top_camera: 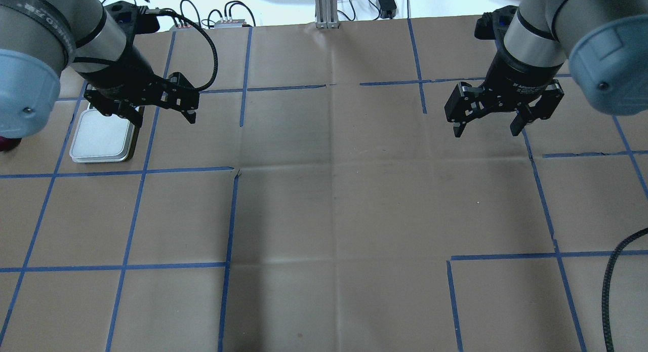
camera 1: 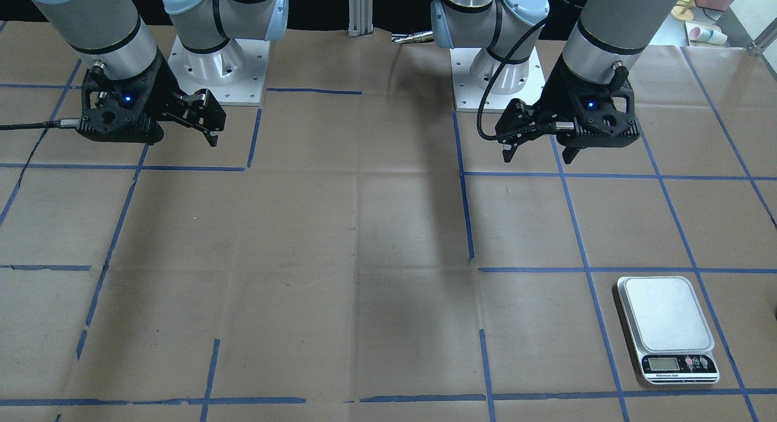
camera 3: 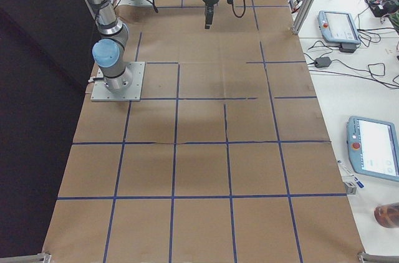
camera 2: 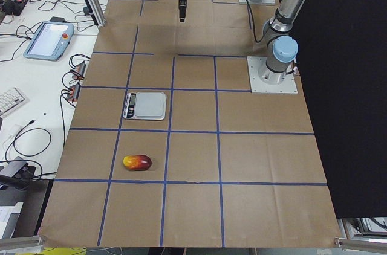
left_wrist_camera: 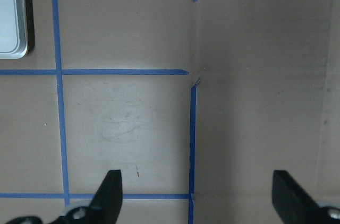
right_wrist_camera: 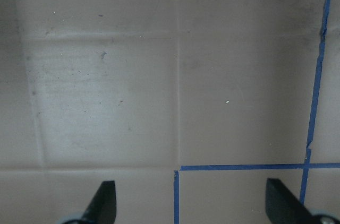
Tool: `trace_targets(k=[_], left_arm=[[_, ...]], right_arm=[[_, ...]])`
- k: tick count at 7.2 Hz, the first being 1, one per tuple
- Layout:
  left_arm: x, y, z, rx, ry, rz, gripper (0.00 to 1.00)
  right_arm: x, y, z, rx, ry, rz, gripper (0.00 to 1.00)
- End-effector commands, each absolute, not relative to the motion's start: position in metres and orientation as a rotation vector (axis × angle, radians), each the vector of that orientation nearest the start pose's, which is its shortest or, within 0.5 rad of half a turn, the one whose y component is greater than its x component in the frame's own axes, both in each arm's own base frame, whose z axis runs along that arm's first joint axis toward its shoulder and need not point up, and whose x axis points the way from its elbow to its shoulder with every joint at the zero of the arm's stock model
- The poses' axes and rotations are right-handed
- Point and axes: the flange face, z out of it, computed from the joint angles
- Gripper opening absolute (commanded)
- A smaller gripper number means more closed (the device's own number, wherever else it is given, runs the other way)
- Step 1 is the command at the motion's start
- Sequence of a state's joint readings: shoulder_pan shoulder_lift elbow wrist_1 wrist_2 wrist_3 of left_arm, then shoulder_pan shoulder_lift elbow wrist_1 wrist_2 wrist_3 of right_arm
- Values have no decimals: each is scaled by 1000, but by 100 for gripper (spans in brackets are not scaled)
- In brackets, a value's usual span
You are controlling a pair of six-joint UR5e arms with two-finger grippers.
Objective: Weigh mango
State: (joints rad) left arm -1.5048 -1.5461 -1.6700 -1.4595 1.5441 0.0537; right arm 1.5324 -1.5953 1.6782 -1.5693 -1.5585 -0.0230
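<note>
Fingers (left_wrist_camera: 109, 195) of the black left gripper (top_camera: 164, 116) stand spread wide and empty, those of the black right gripper (top_camera: 486, 131) likewise (both hang above brown taped paper (top_camera: 324, 215)). The small red-to-yellow oval mango (camera 2: 137, 162) lies in the grid square next to the silver rectangular scale (camera 2: 146, 104), untouched.

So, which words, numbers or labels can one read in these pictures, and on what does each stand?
No text can be quoted with certainty.
On the scale, under its display: a line of print, too blurred to read.
On the right arm's wrist: white lettering, too small to read.
On the left arm's black band: white lettering, too small to read.
</note>
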Motion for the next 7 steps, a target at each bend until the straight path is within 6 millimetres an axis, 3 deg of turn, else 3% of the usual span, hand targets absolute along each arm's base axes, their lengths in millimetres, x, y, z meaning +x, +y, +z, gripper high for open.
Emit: trace_targets(k=[1,7], left_arm=[[-103,-493,459,-19,3164,-51,100],[-96,-493,460,-24,3157,-55,100]], right_arm=[[116,-476,447,25,3124,131,100],[116,-476,447,25,3124,131,100]])
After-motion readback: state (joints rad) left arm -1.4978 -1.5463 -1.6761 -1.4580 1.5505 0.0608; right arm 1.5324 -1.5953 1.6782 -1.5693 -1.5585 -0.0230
